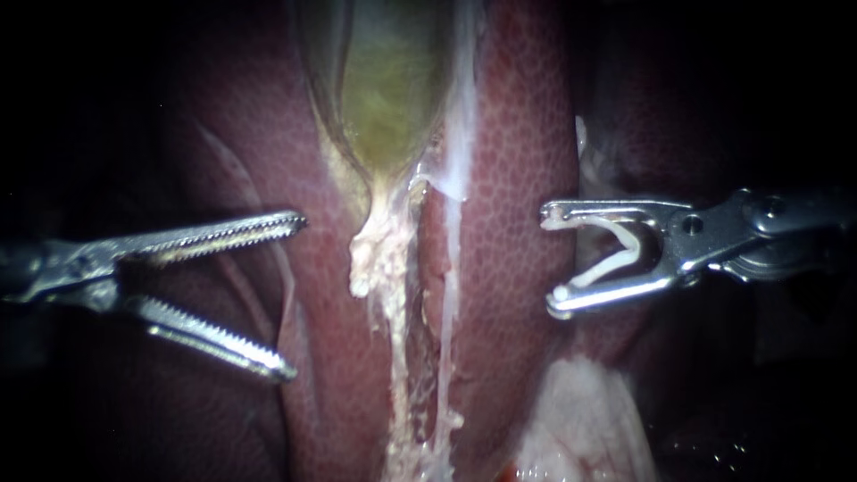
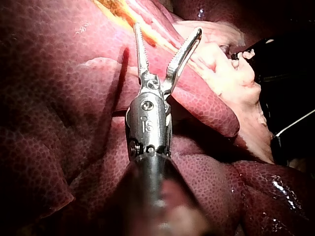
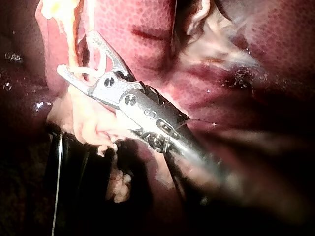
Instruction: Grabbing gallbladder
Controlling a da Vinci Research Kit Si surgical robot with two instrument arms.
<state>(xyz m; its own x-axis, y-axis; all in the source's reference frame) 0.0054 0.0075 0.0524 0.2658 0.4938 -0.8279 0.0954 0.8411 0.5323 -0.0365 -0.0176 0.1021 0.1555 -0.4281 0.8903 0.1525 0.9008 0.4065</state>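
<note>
Beneath the gallbladder (image 1: pixel 388 89), bedded high in the liver (image 1: pixel 518 178), my left instrument (image 1: pixel 293 295) hung with claw spread and empty; opposite, my right instrument (image 1: pixel 551 261) had its claw pinching a white clip (image 1: pixel 603 272) from both sides.

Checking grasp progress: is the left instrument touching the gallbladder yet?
Apart. The endoscope view shows the left instrument with open jaws over the liver. A strip of liver is visible between the jaw tips and the gallbladder.

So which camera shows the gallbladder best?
Endoscope view: the gallbladder lies broad and lit against the liver. Left wrist view shows only a yellowish sliver ahead of the left instrument; right wrist view, nothing clear.
</note>
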